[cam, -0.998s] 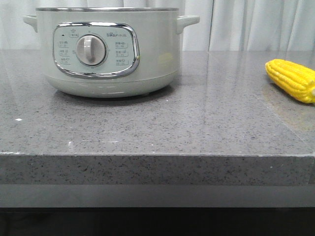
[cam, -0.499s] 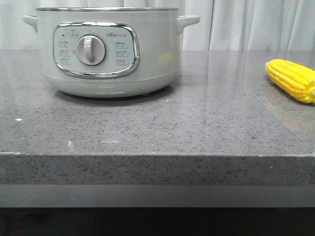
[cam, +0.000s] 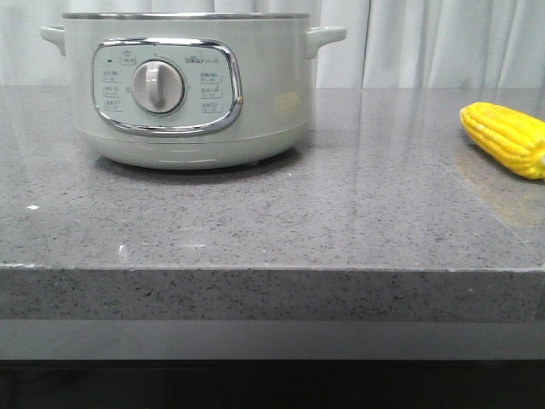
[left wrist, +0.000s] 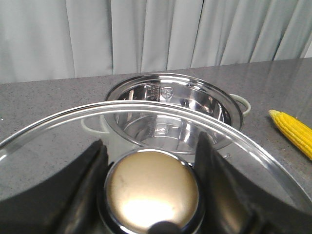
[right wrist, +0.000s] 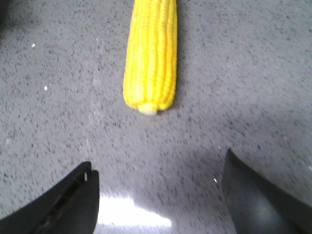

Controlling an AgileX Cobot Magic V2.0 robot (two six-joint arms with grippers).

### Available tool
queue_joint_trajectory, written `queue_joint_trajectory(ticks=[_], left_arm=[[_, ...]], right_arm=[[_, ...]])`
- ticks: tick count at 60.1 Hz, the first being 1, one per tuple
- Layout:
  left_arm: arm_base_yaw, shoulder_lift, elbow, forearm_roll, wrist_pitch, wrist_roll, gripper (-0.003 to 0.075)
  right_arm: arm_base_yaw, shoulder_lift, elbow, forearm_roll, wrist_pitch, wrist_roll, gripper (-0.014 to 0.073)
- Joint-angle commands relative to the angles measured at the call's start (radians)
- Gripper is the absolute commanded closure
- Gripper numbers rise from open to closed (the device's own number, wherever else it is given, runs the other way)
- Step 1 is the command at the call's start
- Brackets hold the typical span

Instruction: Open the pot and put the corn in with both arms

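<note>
The pale grey-green pot [cam: 255,94] stands at the back left of the counter, and the yellow corn [cam: 507,138] lies at the far right. No gripper shows in the front view. In the left wrist view my left gripper [left wrist: 151,146] is shut on the brass-coloured knob [left wrist: 153,190] of the glass lid [left wrist: 48,141], held off the pot. Beyond it the pot [left wrist: 170,112] is uncovered, showing its steel bowl, with the corn [left wrist: 295,134] to one side. My right gripper [right wrist: 158,161] hangs open over the counter, a short way from the blunt end of the corn [right wrist: 151,53].
The grey speckled counter [cam: 298,221] has a front edge close to the camera. A pale curtain [cam: 443,43] hangs behind it. The pot's two side handles [cam: 326,36] stick out past its body.
</note>
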Motion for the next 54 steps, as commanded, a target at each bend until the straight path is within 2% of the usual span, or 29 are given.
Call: queue_joint_trajectory(ticks=[1, 26, 54], left_arm=[[0.001, -0.006, -0.039, -0.012, -0.148, -0.001, 0.0500], [0.001, -0.006, -0.039, -0.012, -0.148, -0.001, 0.0500], [0.001, -0.006, -0.039, -0.012, -0.148, -0.001, 0.0500]], right_arm=[[0.003, 0.072, -0.091, 0.046, -0.041, -0.036, 0.0053], [0.003, 0.395, -0.334, 0.077, -0.024, -0.063, 0.0053], [0.003, 0.572, -0.436, 0.077, 0.025, -0.069, 0.0053]])
